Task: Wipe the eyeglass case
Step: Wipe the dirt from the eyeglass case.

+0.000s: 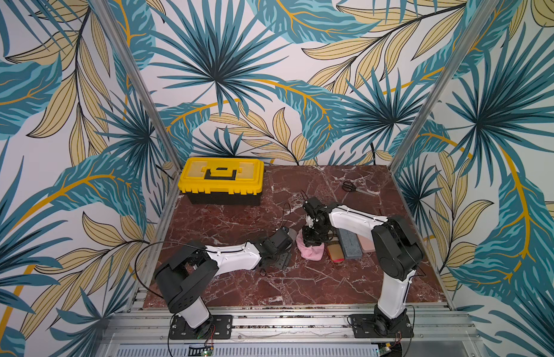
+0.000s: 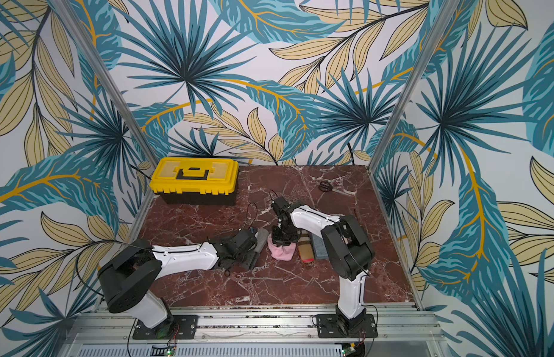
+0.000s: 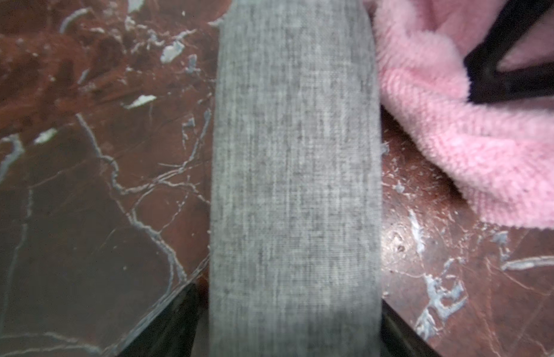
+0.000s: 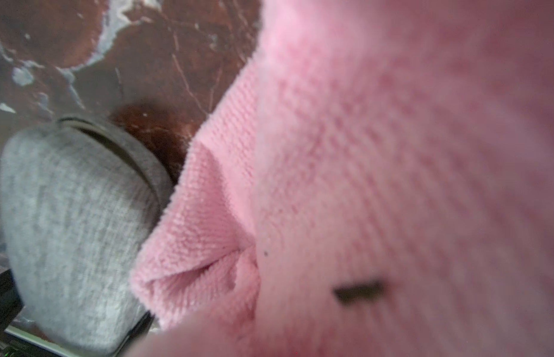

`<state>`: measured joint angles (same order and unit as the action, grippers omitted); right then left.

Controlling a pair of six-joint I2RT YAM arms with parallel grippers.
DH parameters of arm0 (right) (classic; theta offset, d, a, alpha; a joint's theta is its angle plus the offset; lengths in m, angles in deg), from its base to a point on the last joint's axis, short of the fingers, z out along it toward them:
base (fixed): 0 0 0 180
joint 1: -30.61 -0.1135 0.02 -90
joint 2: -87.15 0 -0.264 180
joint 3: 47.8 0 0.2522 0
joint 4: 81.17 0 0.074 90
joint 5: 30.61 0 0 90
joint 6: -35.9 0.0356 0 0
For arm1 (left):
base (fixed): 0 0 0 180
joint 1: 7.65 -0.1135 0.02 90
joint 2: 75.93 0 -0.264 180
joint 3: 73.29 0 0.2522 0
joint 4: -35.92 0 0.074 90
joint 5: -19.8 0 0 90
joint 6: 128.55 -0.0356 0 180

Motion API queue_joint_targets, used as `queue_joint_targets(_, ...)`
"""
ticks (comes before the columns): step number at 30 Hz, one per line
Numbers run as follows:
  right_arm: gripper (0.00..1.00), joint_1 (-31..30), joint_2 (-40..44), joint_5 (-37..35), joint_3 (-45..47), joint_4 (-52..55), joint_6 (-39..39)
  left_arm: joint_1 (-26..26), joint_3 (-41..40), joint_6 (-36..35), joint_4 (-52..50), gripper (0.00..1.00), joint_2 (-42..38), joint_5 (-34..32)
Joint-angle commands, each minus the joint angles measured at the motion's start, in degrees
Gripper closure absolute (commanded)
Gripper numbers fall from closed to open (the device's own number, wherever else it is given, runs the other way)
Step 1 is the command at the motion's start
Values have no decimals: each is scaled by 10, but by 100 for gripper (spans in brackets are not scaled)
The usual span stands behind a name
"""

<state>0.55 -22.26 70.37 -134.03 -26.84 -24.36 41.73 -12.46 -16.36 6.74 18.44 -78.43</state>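
Observation:
A grey fabric eyeglass case (image 3: 294, 173) lies on the marble table (image 1: 269, 284). It sits lengthwise between the fingers of my left gripper (image 3: 288, 296). One finger meets its side and a thin gap shows at the other, so the gripper is open. In both top views the case's far end (image 2: 263, 236) pokes out beyond the left gripper (image 2: 254, 250). A pink cloth (image 1: 311, 252) is bunched just right of the case (image 4: 74, 216). My right gripper (image 1: 312, 239) points down and is shut on the cloth (image 4: 362, 154), which hides its fingertips.
Right of the cloth, a tan-and-red case (image 1: 336, 255), a blue-grey case (image 1: 349, 244) and a pale pink case (image 1: 365, 242) lie side by side under the right arm. A yellow toolbox (image 1: 221, 177) stands at the back left. Scissors (image 1: 349, 186) lie at the back right.

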Motion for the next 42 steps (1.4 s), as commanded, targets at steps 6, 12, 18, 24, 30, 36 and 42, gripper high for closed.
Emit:
queue_joint_targets(6,100,22,21,8,22,-1,8,-10,2,-6,-19,52,-11,125)
queue_joint_targets(12,100,24,47,16,37,4,19,-34,-44,25,39,64,-95,245)
queue_joint_targets(18,100,30,36,-23,22,17,30,-90,-125,100,190,75,-112,390)
queue_joint_targets(24,100,33,5,50,0,-17,49,-115,-154,125,259,80,-63,448)
queue_joint_targets(30,100,30,-2,103,1,-51,81,-144,-166,146,321,88,-13,495)
queue_joint_targets(36,100,-3,53,165,94,-151,170,-160,-167,145,331,98,1,508)
queue_joint_targets(42,100,-89,111,227,180,-308,297,-167,-164,140,333,100,16,514)
